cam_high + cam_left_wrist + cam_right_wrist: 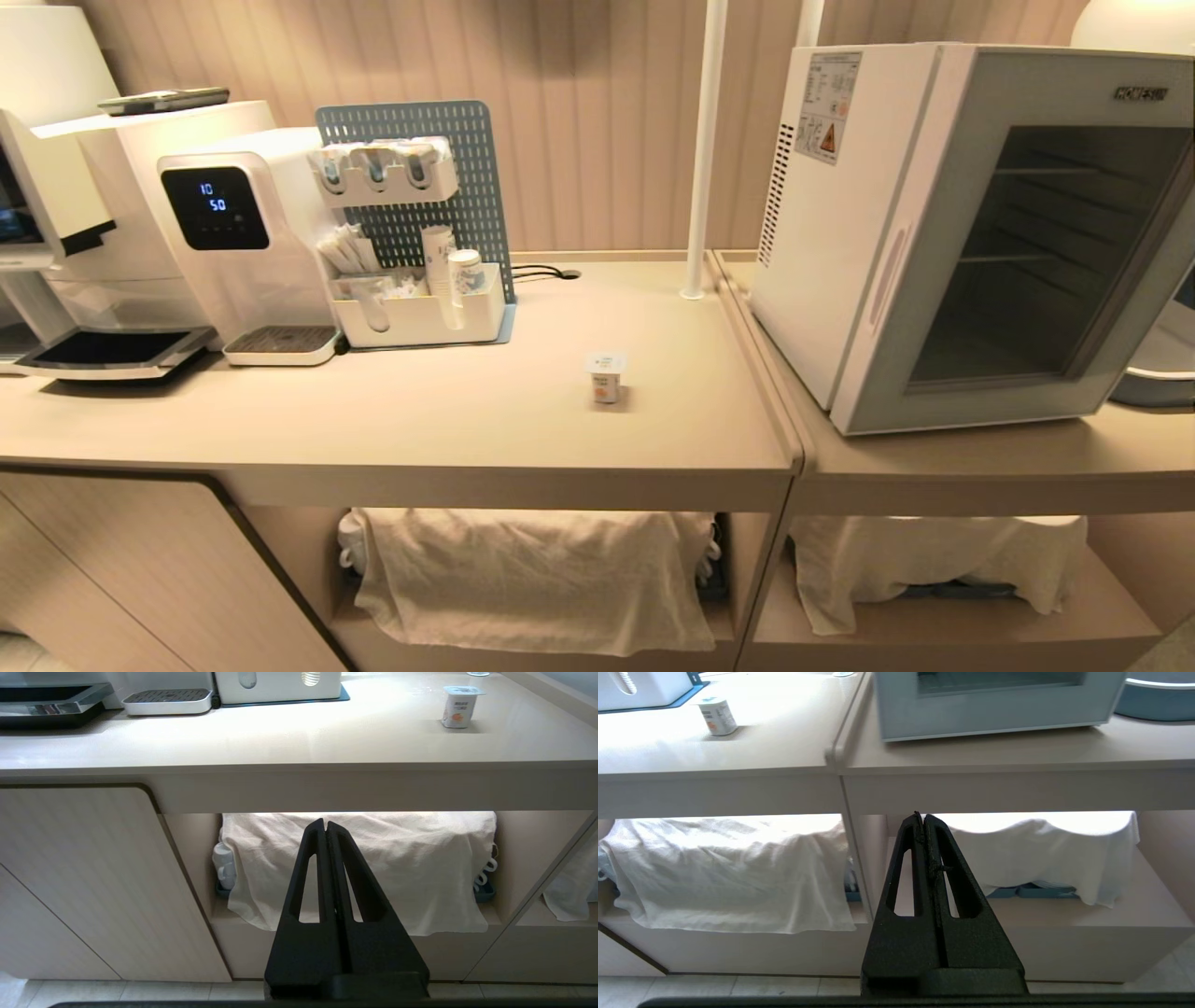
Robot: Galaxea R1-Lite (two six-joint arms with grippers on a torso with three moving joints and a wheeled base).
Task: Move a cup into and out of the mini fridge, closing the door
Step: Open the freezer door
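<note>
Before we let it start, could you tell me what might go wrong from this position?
1. The door is shut, so it must be opened first; pulling could drag the mini fridge along the counter.
2. The cup is small and freestanding; a misaligned approach could topple it.
3. Left gripper and right gripper sit shut below counter height.

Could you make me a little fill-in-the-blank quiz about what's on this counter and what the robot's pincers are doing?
1. The cup stands on the counter, to the ____ of the mini fridge in the head view.
2. The door of the fridge is ____.
3. The left pincer and right pincer both have their fingers ____.
4. Both pincers hang below the counter's edge, holding ____.

Missing words: left; closed; shut; nothing
</note>
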